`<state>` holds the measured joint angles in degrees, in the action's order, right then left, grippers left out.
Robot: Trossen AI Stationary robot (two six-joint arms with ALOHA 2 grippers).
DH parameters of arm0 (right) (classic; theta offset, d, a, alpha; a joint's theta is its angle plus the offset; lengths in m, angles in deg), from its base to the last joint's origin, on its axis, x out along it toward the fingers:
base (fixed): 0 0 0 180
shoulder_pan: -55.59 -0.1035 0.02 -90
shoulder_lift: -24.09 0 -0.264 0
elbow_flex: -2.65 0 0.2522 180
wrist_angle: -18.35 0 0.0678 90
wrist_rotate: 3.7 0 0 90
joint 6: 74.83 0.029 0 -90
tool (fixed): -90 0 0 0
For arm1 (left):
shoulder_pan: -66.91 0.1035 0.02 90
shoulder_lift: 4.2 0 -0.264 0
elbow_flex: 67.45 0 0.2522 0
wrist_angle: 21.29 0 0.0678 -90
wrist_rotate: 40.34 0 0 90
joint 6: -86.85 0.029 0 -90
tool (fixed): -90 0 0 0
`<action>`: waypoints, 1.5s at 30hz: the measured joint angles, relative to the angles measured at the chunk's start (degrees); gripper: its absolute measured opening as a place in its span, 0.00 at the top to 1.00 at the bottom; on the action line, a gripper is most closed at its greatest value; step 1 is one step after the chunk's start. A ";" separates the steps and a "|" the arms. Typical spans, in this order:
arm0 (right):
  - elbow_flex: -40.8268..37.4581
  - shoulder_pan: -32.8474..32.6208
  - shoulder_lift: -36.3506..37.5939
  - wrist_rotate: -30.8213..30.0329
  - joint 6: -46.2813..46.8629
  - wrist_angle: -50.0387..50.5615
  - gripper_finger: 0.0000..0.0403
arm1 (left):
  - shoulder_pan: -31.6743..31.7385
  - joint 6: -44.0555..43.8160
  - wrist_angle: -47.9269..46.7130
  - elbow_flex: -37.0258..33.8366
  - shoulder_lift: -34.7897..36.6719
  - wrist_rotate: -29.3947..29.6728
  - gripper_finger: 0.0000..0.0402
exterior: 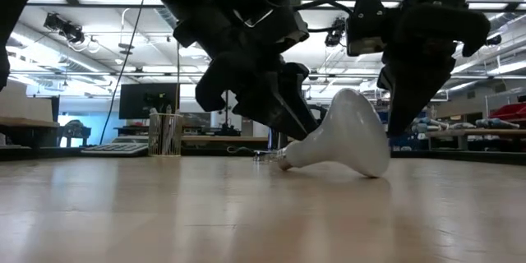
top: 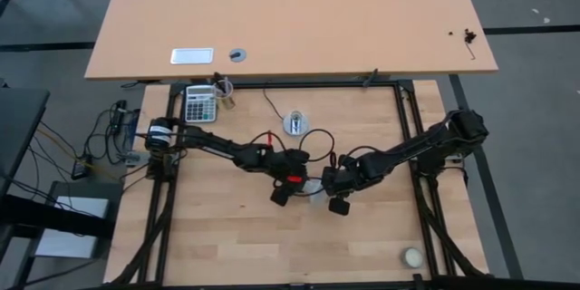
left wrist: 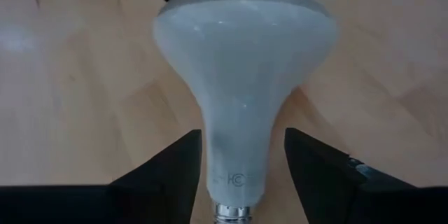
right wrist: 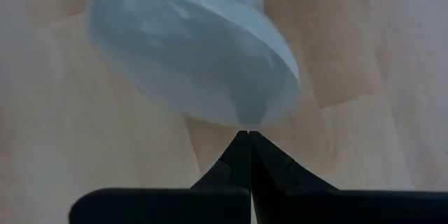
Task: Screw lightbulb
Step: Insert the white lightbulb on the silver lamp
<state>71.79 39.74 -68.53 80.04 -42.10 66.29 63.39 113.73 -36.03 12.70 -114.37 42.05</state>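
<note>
The white frosted lightbulb (top: 314, 187) lies on its side near the table's middle. In the low view (exterior: 345, 144) its globe rim is on the wood and its grey screw base (exterior: 283, 163) points toward the left arm. My left gripper (left wrist: 243, 175) is open, with one finger on each side of the bulb's narrow neck (left wrist: 241, 147), close to it. My right gripper (right wrist: 245, 136) is shut, and its fingertips are at the edge of the globe's wide face (right wrist: 210, 63). The silver socket disc (top: 294, 123) stands farther back. My left gripper's fingers (left wrist: 178, 175) flank the bulb's neck just above the screw base and lie across the bulb. Only thin gaps show, and I cannot tell whether they touch. My right gripper's shut fingertips (right wrist: 246, 147) meet the rim of the globe's face (right wrist: 245, 120) from the table's right. I cannot tell whether they touch it.
A calculator (top: 200, 102) and a cup of sticks (top: 224, 98) stand at the back left. A small cream roll of tape lies near the front right corner. A second wooden table (top: 290, 18) stands beyond the far edge.
</note>
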 joint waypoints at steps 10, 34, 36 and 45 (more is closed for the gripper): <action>-0.03 1.80 0.00 0.07 -1.71 -3.38 0.99 | -1.15 -1.96 -0.99 0.01 -2.26 0.32 0.47; 1.00 2.12 2.92 -0.44 -2.52 -1.47 0.98 | -1.27 -6.33 -4.14 1.55 -2.81 0.30 0.66; 2.04 2.12 4.57 -1.67 -2.61 0.76 0.98 | -0.93 -6.35 -4.59 2.08 -1.56 0.32 0.66; 9.90 1.62 17.17 -13.48 -4.50 14.68 0.91 | 2.47 -6.36 -5.22 2.23 9.21 0.30 0.66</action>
<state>81.69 41.36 -51.36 66.56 -46.60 80.97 65.86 107.37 -41.24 14.93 -105.16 42.35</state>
